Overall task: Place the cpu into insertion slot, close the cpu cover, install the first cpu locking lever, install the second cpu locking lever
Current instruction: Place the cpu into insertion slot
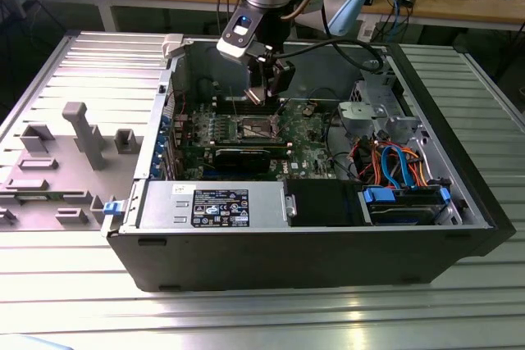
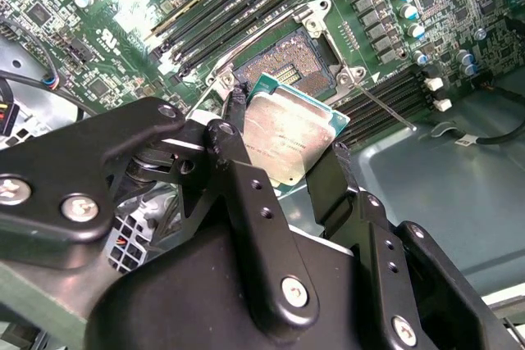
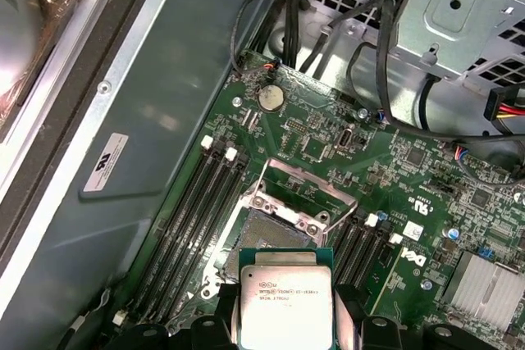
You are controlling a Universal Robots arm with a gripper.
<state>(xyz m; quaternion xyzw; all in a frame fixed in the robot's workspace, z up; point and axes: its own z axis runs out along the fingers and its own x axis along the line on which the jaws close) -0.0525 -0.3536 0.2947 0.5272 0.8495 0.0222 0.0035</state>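
My gripper (image 1: 261, 94) reaches down into the open computer case (image 1: 312, 260), just above the motherboard. It is shut on the cpu (image 2: 289, 135), a flat square chip with a silver top and green edge, held by two opposite sides between black fingers (image 2: 239, 114). In the first wrist view the cpu (image 3: 285, 301) hangs a little above and beside the insertion slot (image 3: 267, 234), whose brownish contact field lies bare. The insertion slot (image 2: 289, 61) also shows uncovered in the second wrist view. The cpu cover (image 3: 312, 176) stands swung open behind the slot. A thin wire lever (image 2: 381, 104) juts out beside the socket.
Memory slots (image 3: 193, 219) flank the socket on both sides. A long black card (image 1: 246, 153), a power supply (image 1: 213, 202), a metal drive cage (image 1: 381, 112) and coloured cables (image 1: 394, 161) fill the case. A grey fixture with upright blocks (image 1: 82, 133) lies at the exterior view's left.
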